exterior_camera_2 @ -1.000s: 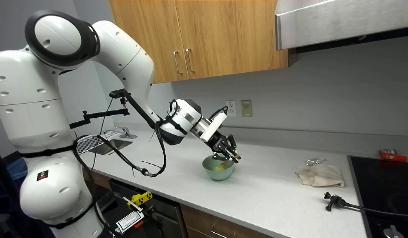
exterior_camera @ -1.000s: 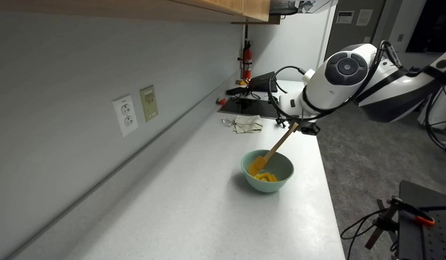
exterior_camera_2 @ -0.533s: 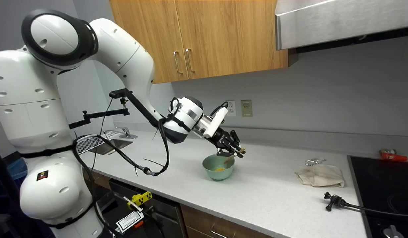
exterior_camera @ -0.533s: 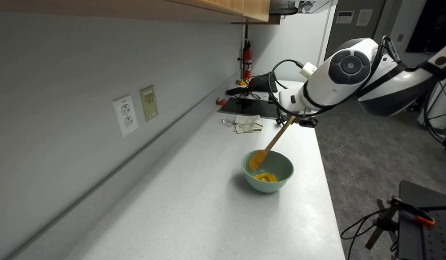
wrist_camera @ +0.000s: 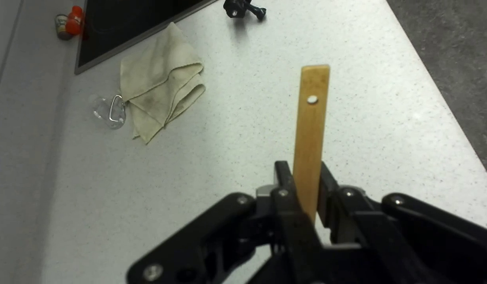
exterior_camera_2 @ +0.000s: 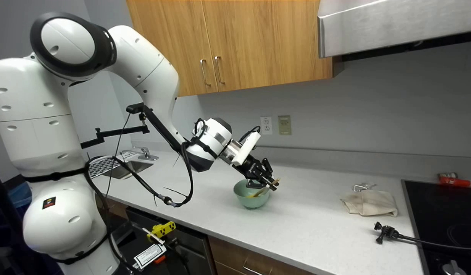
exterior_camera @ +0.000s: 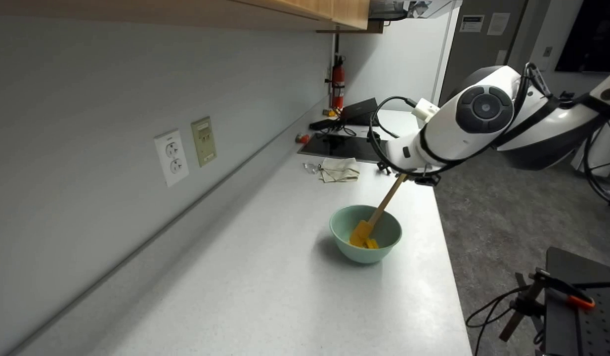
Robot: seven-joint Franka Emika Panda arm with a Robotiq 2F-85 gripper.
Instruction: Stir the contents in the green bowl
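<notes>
Jaws clamped tight, and it's the wooden handle [wrist_camera: 312,130] of a spatula [exterior_camera: 382,207] between them, one jaw pressed to either side, gap no wider than the wood! Look at the wrist view: the handle's far end pokes well out past the jaws, its little round hole in plain sight. Follow it the other way and it slants down to a yellow-orange blade [exterior_camera: 360,232], and that blade is inside the green bowl [exterior_camera: 367,255], down low! And there are the contents [exterior_camera: 372,244], a small yellow-orange heap at the bottom of the bowl, partly hidden by the blade in an exterior view. Are the two touching? From this angle, I cannot tell. In both exterior views the bowl sits upright on the pale worktop [exterior_camera: 265,296], the arm [exterior_camera_2: 159,89] angled down toward it and the jaws higher than the rim. Farther along: a folded beige cloth [wrist_camera: 160,75], a clear object [wrist_camera: 102,106] with a bent wire [wrist_camera: 112,107] just beside it, then a black cooktop [wrist_camera: 129,23]. At the cooktop's edge, a small can [wrist_camera: 62,28] and a red-orange object [wrist_camera: 74,21], side by side, and near the cooktop too lies a black mount [exterior_camera_2: 388,231], its cable [exterior_camera_2: 441,245] crossing the dark surface
</notes>
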